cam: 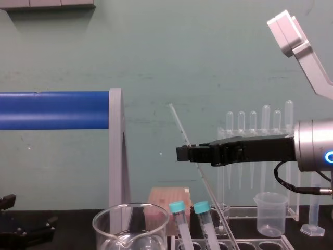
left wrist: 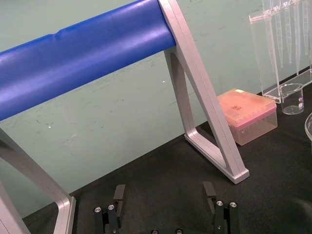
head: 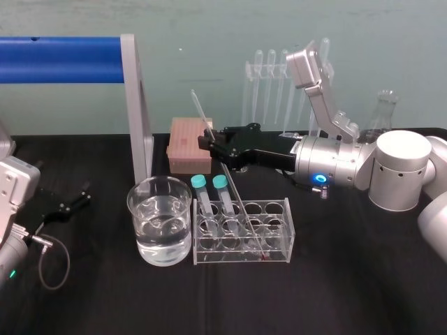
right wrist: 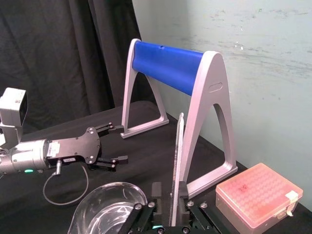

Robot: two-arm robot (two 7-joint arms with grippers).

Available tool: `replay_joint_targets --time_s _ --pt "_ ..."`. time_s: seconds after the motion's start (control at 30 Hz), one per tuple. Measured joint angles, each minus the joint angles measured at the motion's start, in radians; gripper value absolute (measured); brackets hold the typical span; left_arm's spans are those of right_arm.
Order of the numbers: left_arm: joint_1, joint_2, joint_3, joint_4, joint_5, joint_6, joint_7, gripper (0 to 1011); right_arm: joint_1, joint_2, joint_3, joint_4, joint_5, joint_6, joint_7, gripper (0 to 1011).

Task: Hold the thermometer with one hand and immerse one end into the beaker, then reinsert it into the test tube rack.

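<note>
Clamping the thermometer (head: 237, 195) at frame centre with my right gripper (head: 207, 143), I see its tip in the rack (head: 286, 230), right of the beaker (head: 140, 209); dipping and reinserting remain. Left gripper (head: 82, 195) idles far left, jaws apart.

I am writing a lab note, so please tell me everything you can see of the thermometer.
The thermometer is a long, thin, clear glass rod with faint dark marks. It stands tilted, with its top leaning back and to the robot's left, well above the teal-capped tubes. Its lower end, which has a small red tip, sits in the test tube rack. The right gripper is closing on its upper part.
</note>
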Motion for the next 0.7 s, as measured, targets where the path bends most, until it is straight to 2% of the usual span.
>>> replay_joint_targets --time_s 0.17,0.23,0.53,0.7 --pt "0.000 0.000 0.000 0.000 0.000 0.000 0.000 1008 0.000 0.000 0.000 0.000 0.000 0.000 0.000 86" --pt "0.000 0.000 0.000 0.000 0.000 0.000 0.000 1008 0.000 0.000 0.000 0.000 0.000 0.000 0.001 59" --pt "0.000 0.000 0.000 0.000 0.000 0.000 0.000 1008 -0.011 0.000 0.007 -0.006 0.007 -0.012 -0.001 53" --pt "0.000 0.000 0.000 0.000 0.000 0.000 0.000 1008 -0.035 0.006 0.023 -0.033 0.011 -0.074 -0.001 53"
